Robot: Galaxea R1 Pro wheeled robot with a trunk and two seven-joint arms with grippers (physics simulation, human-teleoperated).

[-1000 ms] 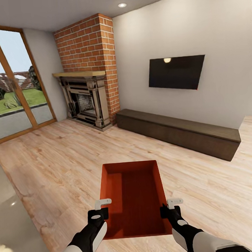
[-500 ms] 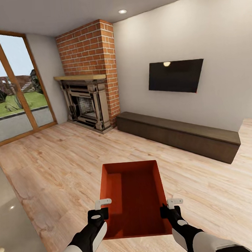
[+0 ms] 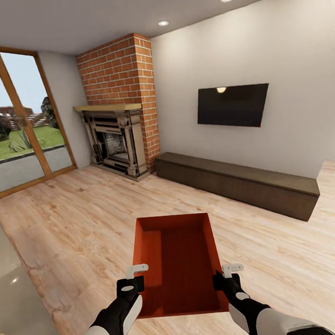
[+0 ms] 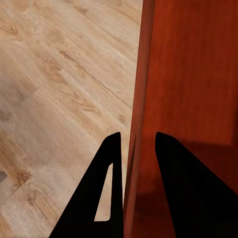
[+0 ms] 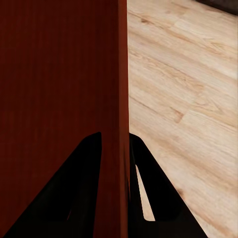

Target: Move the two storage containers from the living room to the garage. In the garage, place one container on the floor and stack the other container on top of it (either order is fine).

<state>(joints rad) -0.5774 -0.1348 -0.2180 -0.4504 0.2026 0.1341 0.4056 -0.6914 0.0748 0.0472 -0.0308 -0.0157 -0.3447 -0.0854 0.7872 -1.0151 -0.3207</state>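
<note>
One storage container (image 3: 178,264), red-orange and open-topped, is being held in front of the robot above the light wood plank floor (image 3: 66,219) of the living room. Both arms are gripping it at its side walls, near the end closest to the robot.

The left gripper (image 3: 137,275) is sitting on the container's left wall. In the left wrist view, its two dark fingers (image 4: 106,198) are straddling the thin wall, one on each face, pinching it. The right gripper (image 3: 229,272) is sitting on the container's right wall. In the right wrist view, its fingers (image 5: 148,198) are pinching that wall in the same way, one inside and one outside.

Ahead of the container, a red-brick fireplace (image 3: 118,106) is standing in the corner beside a glazed door (image 3: 20,128). A black wall TV (image 3: 232,106) is hanging above a long, low dark cabinet (image 3: 238,182) set against the white wall.
</note>
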